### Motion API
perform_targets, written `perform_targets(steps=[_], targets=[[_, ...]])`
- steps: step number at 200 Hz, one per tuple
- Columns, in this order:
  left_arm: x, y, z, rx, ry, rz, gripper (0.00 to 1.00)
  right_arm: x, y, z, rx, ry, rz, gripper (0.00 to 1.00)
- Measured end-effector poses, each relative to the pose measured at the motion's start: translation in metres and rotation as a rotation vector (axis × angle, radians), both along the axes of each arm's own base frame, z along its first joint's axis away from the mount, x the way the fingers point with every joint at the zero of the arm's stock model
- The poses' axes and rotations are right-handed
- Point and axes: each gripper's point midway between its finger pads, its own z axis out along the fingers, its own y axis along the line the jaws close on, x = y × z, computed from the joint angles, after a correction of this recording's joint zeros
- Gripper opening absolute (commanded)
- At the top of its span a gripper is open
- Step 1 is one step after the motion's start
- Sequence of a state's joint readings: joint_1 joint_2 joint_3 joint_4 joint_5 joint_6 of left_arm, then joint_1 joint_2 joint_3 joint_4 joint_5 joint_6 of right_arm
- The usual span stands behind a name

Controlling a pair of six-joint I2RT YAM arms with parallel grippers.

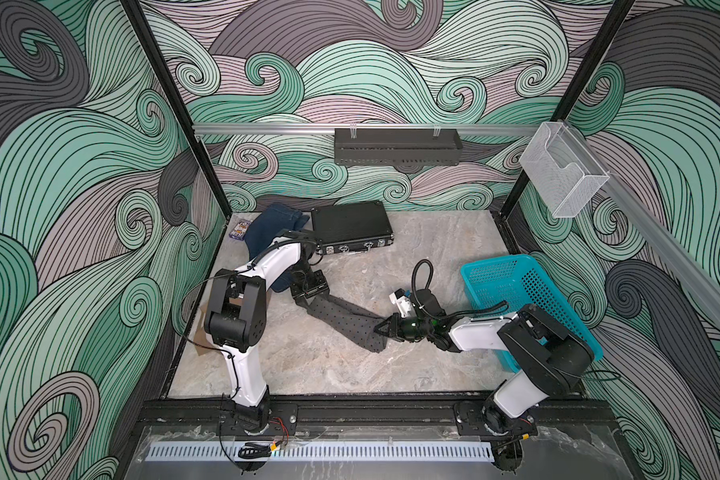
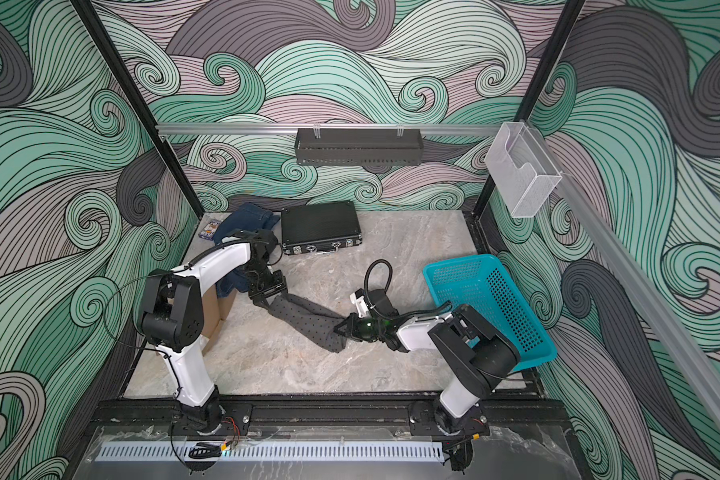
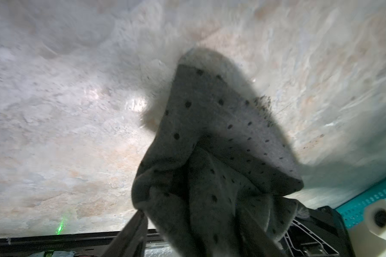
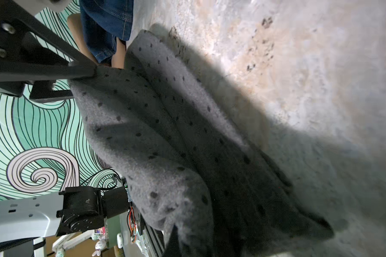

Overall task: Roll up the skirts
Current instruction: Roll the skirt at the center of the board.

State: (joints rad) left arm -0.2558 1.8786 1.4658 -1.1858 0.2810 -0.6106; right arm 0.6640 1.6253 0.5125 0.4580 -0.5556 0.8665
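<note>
**A:** The dark grey, black-dotted cloth skirt is lying bunched across the pale marble surface.

**B:** The right gripper is pinching one end. The left gripper is holding the other.

**A:** I'd be flattening it before rolling.

**B:** The left wrist view is showing that grip.
</note>
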Motion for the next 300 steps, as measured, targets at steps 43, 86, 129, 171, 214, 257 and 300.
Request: perform_targets(steps=[43,86,129,171,214,257,300], targets=[[0.012,0.012,0.04,0.0,-0.192,0.043,0.62,0.005,-0.002,-0.007,-0.014,0.092,-0.04,0.0],[-0.014,-0.025,0.059,-0.118,-0.342,-0.012,0.46,0.008,-0.002,-0.011,-0.025,0.159,-0.05,0.0],[-0.02,-0.078,0.012,-0.163,-0.289,-0.087,0.37,0.01,-0.003,-0.011,-0.048,0.192,-0.053,0.0],[-0.002,-0.082,-0.026,-0.089,-0.243,-0.045,0.35,0.013,-0.005,-0.013,-0.072,0.205,-0.051,0.0],[0.008,-0.084,-0.047,-0.062,-0.196,-0.017,0.35,0.016,-0.006,-0.014,-0.097,0.182,-0.027,0.18],[0.009,-0.085,-0.049,-0.103,-0.19,0.01,0.38,0.017,-0.019,-0.001,-0.163,0.088,0.002,0.48],[0.008,-0.087,-0.052,-0.121,-0.199,0.015,0.39,0.017,-0.056,0.018,-0.288,0.003,-0.013,0.6]])
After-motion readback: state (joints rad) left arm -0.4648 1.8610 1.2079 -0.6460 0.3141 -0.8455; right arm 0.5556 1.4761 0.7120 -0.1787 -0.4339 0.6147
